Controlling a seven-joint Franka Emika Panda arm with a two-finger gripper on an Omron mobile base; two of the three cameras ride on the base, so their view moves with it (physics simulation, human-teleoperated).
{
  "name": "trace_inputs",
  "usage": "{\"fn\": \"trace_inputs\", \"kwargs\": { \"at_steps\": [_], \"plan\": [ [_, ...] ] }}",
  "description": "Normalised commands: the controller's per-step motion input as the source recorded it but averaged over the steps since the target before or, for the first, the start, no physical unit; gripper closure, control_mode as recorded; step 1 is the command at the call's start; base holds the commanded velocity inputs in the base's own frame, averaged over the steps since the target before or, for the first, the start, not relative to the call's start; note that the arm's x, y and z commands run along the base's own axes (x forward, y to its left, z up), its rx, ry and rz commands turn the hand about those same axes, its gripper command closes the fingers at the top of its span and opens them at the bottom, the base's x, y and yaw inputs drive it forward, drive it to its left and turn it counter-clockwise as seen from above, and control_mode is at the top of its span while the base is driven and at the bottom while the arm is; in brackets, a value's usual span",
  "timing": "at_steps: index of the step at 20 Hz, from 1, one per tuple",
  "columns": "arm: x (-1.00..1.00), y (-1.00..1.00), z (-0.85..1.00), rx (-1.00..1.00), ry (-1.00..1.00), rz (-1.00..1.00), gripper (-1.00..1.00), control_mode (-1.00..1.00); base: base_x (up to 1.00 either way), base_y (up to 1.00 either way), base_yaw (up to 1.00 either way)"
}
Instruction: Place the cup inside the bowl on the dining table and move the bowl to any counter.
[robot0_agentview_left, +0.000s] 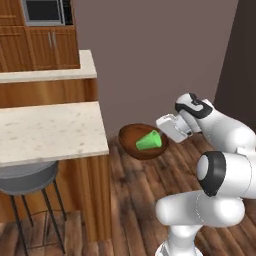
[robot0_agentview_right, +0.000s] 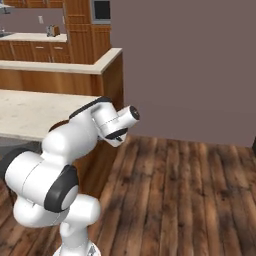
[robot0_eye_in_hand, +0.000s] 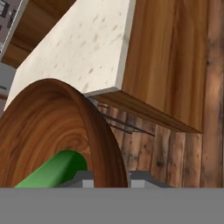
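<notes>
Bowl (robot0_agentview_left: 142, 141) hangs in mid-air at frame centre in the left base view, off the right end of the dining table (robot0_agentview_left: 50, 131) and above the wood floor (robot0_agentview_left: 145, 200). It is tilted toward the camera, held by one edge. Cup (robot0_agentview_left: 149, 141) lies on its side inside the bowl, so the first half of the task looks done; the carry to a counter is probably what remains.

Gripper (robot0_agentview_left: 164, 131) is clamped on the bowl's right rim. In the hand view the rim (robot0_eye_in_hand: 103, 144) runs down between the two fingertips (robot0_eye_in_hand: 83, 177), green cup (robot0_eye_in_hand: 57, 170) just left of it.

Arm rises from lower right, elbow bent, forearm reaching left with the wrist roughly level. Tilt looks risky: cup may roll out.
</notes>
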Motion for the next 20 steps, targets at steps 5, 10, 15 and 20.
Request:
{"fn": "trace_inputs", "kwargs": {
  "at_steps": [5,10,15,20],
  "plan": [
    [0.00,0.00,0.00,0.00,0.00,0.00,1.00,1.00,-0.47,0.32,0.00],
    [0.00,0.00,0.00,0.00,0.00,0.00,1.00,1.00,-0.28,0.99,-0.04],
    [0.00,0.00,0.00,0.00,0.00,0.00,1.00,1.00,-0.03,1.00,-0.10],
    [0.00,0.00,0.00,0.00,0.00,0.00,1.00,1.00,0.00,1.00,-0.11]
  ]
}}
